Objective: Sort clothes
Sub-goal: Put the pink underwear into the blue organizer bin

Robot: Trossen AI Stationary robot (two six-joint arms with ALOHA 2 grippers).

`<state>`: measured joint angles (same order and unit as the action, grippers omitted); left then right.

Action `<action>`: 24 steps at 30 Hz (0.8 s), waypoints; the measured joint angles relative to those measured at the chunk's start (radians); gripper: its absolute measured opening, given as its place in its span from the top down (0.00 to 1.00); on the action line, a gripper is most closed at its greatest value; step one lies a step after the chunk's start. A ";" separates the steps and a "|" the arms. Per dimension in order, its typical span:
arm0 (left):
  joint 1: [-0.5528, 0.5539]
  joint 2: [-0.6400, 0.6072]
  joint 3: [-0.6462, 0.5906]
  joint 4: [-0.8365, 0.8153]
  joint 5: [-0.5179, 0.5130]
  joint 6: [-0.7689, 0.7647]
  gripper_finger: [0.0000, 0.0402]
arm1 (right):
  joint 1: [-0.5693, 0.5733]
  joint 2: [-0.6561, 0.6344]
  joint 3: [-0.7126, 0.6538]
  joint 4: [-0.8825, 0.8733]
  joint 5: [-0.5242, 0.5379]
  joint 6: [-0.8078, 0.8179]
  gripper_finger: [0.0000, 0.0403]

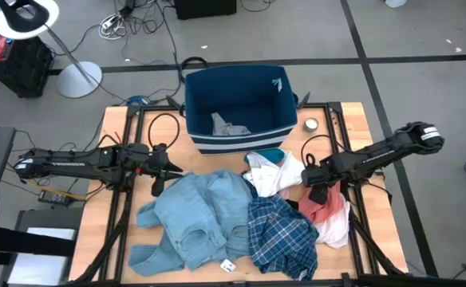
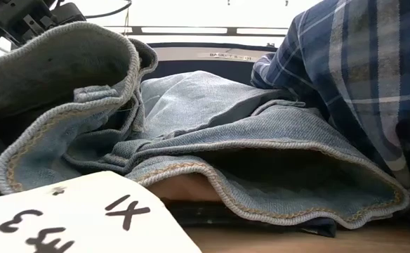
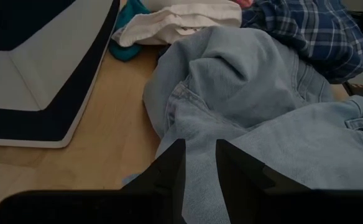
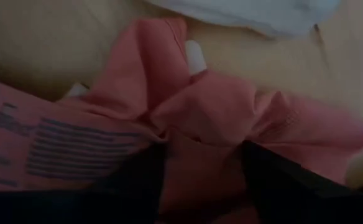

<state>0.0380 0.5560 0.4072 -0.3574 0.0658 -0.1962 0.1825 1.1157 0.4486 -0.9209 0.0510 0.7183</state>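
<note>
On tabletop (image 1: 109, 199), front of navy bin (image 1: 237, 112): clothes in one heap, unsorted; only grey piece (image 1: 227, 125) lies in bin. Right gripper (image 4: 203, 163) low over salmon-red garment (image 1: 322, 209) at heap's right edge, jaws parted astride raised fold, nothing pinched yet, likely lining up pick. Left gripper (image 3: 200, 163) waits beside light blue denim (image 1: 193, 214), jaws narrowly apart, empty.

Bin (image 1: 237, 112) at table (image 1: 113, 231) rear centre, one garment (image 1: 229, 126) inside; clothes (image 1: 241, 219) heaped before it; tape roll (image 1: 310, 124) right of bin.
</note>
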 joint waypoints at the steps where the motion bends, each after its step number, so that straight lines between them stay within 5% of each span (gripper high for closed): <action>1: 0.000 0.000 0.000 0.000 0.000 0.000 0.76 | 0.000 0.000 -0.002 0.006 -0.003 0.009 0.55; 5: 0.000 0.000 0.000 0.002 0.000 0.000 0.76 | 0.000 0.002 0.033 0.011 0.008 0.006 0.88; 7: 0.000 0.000 0.000 0.001 0.000 0.000 0.76 | 0.000 0.000 0.076 -0.014 0.015 -0.018 0.96; 24: 0.000 0.000 0.000 0.008 -0.001 0.000 0.76 | -0.001 0.000 0.758 -0.575 0.321 0.033 0.99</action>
<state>0.0380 0.5560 0.4072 -0.3490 0.0650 -0.1959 0.1814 1.1156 1.2066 -1.4956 0.3723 0.7510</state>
